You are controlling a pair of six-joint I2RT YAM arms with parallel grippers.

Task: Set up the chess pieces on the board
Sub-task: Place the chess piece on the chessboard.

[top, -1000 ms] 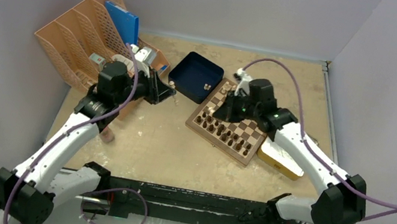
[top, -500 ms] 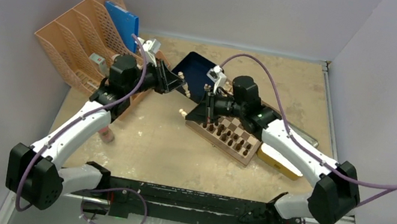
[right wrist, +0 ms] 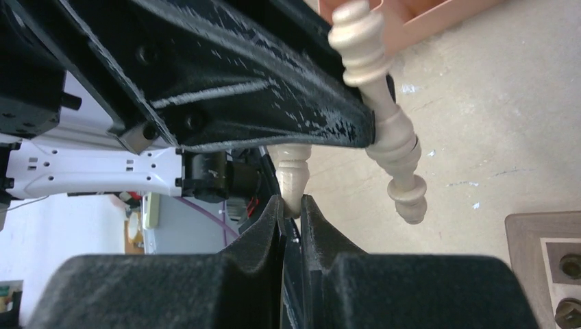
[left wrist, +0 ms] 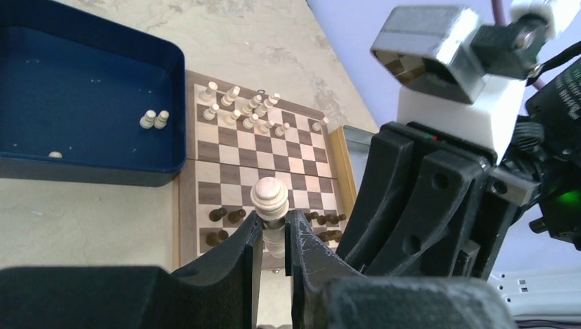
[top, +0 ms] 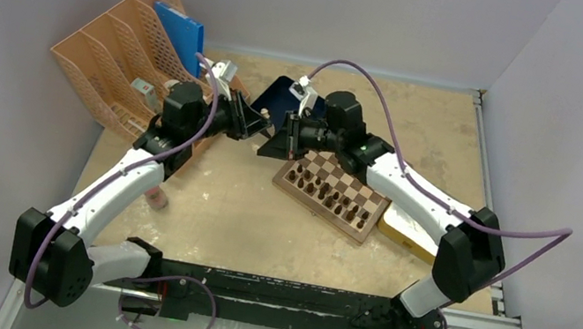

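Top view, grippers: we see the left gripper [top: 260, 126] and the right gripper [top: 266, 148] tip to tip, just off the far-left corner of the board [top: 348, 178] and beside the blue tray [top: 273, 101]. A file rack [top: 110, 54] stands behind the left arm.
Top view, limit: whatever sits between the jaws is too small for us to make out here.
Left wrist, grip: here we see the left gripper clamped on a pale turned piece [left wrist: 269, 195], pinched at the stem with its round head clear above the fingertips.
Left wrist, axis: its long axis runs straight up the picture, head uppermost, seen against the board.
Left wrist, chess pieces: the chess pieces [left wrist: 250, 110] crowd the board's far rows and dark pieces [left wrist: 226, 216] stand on the near ones. Two more pale ones [left wrist: 154, 120] stand in the blue tray.
Right wrist, grip: this view alone shows us the right gripper closed on the tapered end of a second piece [right wrist: 293, 175]. The rest of it is hidden behind the left gripper.
Right wrist, axis: the turned piece [right wrist: 379, 103] slants here, head upper left and other end lower right, above the table [right wrist: 479, 123].
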